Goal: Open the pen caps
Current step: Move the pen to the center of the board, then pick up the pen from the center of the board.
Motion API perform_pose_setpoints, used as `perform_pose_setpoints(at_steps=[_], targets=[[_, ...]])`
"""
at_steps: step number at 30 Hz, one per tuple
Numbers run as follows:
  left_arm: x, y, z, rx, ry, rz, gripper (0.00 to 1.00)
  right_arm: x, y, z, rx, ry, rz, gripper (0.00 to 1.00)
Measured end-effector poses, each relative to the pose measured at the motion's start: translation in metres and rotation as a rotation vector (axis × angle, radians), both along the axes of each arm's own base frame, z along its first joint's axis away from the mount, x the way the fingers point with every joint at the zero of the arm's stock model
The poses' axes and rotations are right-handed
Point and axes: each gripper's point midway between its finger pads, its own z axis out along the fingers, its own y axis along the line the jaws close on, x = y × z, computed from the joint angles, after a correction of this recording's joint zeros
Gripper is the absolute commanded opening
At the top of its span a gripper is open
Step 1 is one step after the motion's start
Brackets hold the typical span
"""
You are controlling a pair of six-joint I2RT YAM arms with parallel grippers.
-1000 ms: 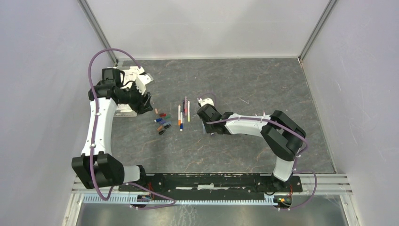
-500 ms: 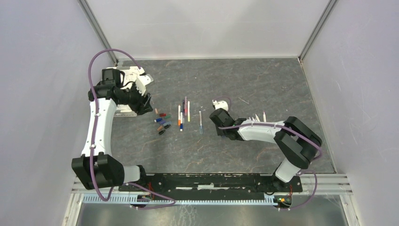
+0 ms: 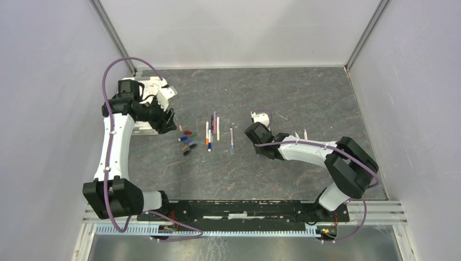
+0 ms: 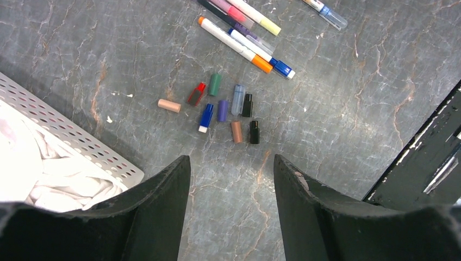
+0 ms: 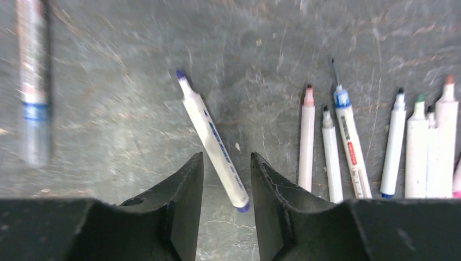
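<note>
Right gripper point(image 5: 226, 159) swung toward the table's point(image 3: 304, 92) right edge, fingers spread, a purple-tipped pen point(image 5: 213, 141) seemingly loose between them. Left gripper point(image 4: 231, 159) gaped empty above the pen caps point(image 4: 228, 111) toward the left edge: light, slick; pinch their sides.

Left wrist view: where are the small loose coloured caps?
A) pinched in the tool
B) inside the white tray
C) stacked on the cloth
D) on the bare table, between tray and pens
D: the caps lie clustered on the grey table, clear of the tray and just short of the pens.
</note>
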Motion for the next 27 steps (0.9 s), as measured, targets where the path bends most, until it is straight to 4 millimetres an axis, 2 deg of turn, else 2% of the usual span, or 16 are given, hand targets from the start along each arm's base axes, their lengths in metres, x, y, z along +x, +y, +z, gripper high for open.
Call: perform_pose_setpoints(at_steps=[1,3,7,10,12,14,16,17,20,21,27], targets=[[0.0,0.0,0.0,0.0,0.0,0.0,0.74,0.003,0.003,0.007,0.006,-0.01,-0.003,0.45],[-0.001,0.0,0.0,0.001,0.001,0.001,0.79,0.013,0.014,0.023,0.03,-0.04,-0.003,0.45],[0.0,0.002,0.005,0.009,-0.003,0.006,0.82,0.033,0.058,0.067,0.123,-0.116,0.034,0.46],[0.001,0.003,0.009,0.017,-0.014,0.009,0.82,0.043,0.093,0.08,0.172,-0.128,0.076,0.44],[0.001,0.005,0.011,0.029,-0.021,0.016,0.84,0.047,0.114,0.072,0.182,-0.103,0.107,0.44],[0.0,0.007,0.012,0.037,-0.027,0.024,0.85,0.049,0.125,0.056,0.169,-0.07,0.122,0.43],[0.0,0.011,0.014,0.048,-0.034,0.039,0.86,0.049,0.13,0.033,0.14,-0.025,0.133,0.43],[0.0,0.013,0.014,0.055,-0.037,0.046,0.98,0.048,0.13,0.023,0.125,-0.003,0.138,0.42],[0.003,0.02,0.015,0.071,-0.045,0.075,1.0,0.042,0.127,-0.005,0.077,0.058,0.147,0.4],[0.004,0.022,0.015,0.076,-0.046,0.081,1.0,0.041,0.127,-0.01,0.07,0.067,0.145,0.39],[0.007,0.029,0.022,0.096,-0.066,0.106,1.0,0.042,0.128,-0.008,0.067,0.065,0.154,0.26]])
